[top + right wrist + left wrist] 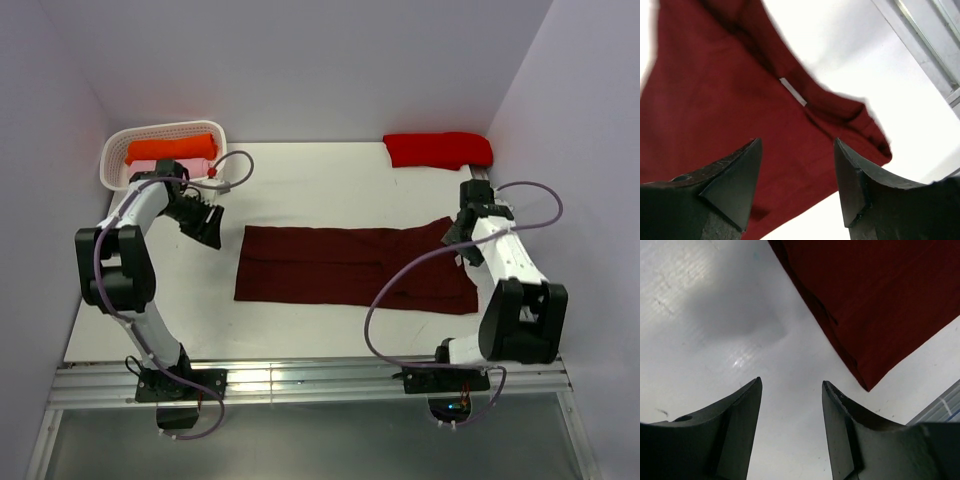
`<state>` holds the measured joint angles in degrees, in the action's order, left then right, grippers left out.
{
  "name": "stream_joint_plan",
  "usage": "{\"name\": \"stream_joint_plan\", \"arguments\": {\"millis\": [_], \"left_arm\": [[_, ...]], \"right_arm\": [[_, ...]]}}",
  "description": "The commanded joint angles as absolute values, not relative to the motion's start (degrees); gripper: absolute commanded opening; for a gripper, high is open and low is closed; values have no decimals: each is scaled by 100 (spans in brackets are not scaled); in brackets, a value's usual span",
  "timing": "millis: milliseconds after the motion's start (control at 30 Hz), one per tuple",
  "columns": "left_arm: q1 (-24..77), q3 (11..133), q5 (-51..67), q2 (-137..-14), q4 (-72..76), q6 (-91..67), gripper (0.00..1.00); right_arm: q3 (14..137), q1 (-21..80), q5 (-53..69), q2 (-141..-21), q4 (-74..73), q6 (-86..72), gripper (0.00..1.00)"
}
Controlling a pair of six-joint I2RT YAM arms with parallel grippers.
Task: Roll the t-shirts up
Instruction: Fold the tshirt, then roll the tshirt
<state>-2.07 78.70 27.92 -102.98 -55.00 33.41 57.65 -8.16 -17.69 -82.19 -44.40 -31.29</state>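
A dark maroon t-shirt (350, 265) lies folded into a long flat strip across the middle of the white table. My left gripper (212, 232) is open and empty, just left of the strip's left end; in the left wrist view (791, 385) it hangs over bare table with the shirt's corner (875, 300) ahead to the right. My right gripper (455, 240) is open and empty over the strip's right end; in the right wrist view (797, 142) the maroon cloth (705, 115) and its small white neck label (792, 91) lie below.
A white basket (112, 160) at the back left holds an orange-red rolled cloth (170, 150). A bright red folded shirt (437, 149) lies at the back right. Walls close in on the left, back and right. A metal rail (320, 380) runs along the near edge.
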Motion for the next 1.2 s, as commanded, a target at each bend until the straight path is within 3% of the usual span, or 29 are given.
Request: {"name": "stream_joint_plan", "arguments": {"millis": [0,67,233,333,467,567,767,967,1167], "left_arm": [[-202,8374,3427,-10590,-5792,3227,57],[-141,8525,3559,-10845,-5783,3095,57],[-53,9105,3814,-11556,-5634,2418,56],[113,9307,3885,-11873,-5555,2180,57],[272,9395,3797,-12093,-5160,1881,57],[272,9667,3928,-12374,-5220,1802,58],[272,9729,3999,-12577,-5220,1767,61],[272,9650,4025,-12691,-5194,1793,60],[272,9493,4359,-12560,-5063,1854,60]], "right_arm": [[5599,-442,-1652,-7428,-4623,-3567,65],[5476,-64,-1425,-7042,-4536,-3962,63],[5624,2444,-1572,-7153,-4176,-5515,59],[6186,3817,-1722,-7855,-3991,-6158,57],[7801,5017,-1846,-9489,-3884,-6425,56],[9283,5596,-1864,-10769,-4287,-6425,56],[11071,6046,-1451,-12389,-4377,-6390,56],[11803,6275,-1125,-13191,-4386,-6469,55],[11690,6381,-1107,-13412,-4350,-6600,54]]}}
